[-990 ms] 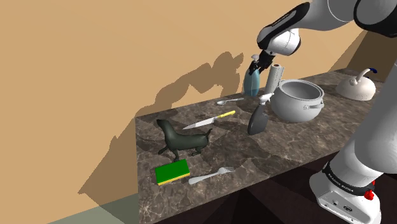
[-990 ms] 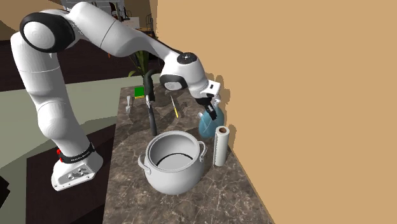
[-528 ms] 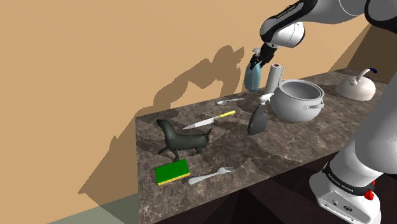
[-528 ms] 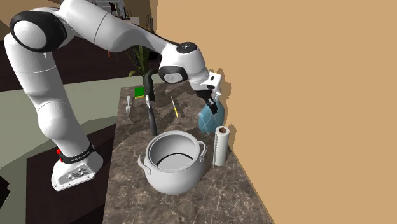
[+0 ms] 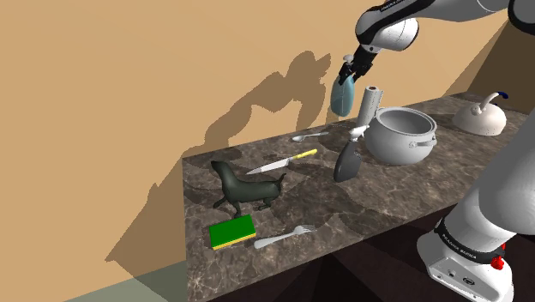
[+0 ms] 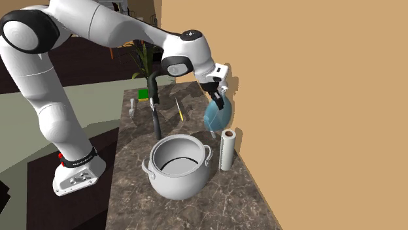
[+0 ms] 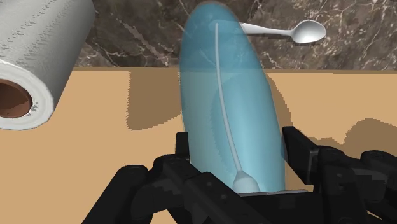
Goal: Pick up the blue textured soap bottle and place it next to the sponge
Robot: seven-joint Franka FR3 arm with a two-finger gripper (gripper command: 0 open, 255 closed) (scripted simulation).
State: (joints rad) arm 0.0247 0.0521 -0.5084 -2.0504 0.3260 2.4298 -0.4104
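You have the translucent pale-blue, oval soap bottle [image 5: 342, 96] hanging tilted above the counter [image 5: 386, 197], its neck clasped in the gripper [image 5: 348, 76], well apart from the green, yellow-edged sponge [image 5: 232, 232] lying flat near the counter's corner.

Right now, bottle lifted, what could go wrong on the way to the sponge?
The tool grips the blue soap bottle only near its top, so it could swing or slip. The paper towel roll stands close beside it; a sideways start may topple it. The dog figurine stands between bottle and sponge; a low carry could strike it.
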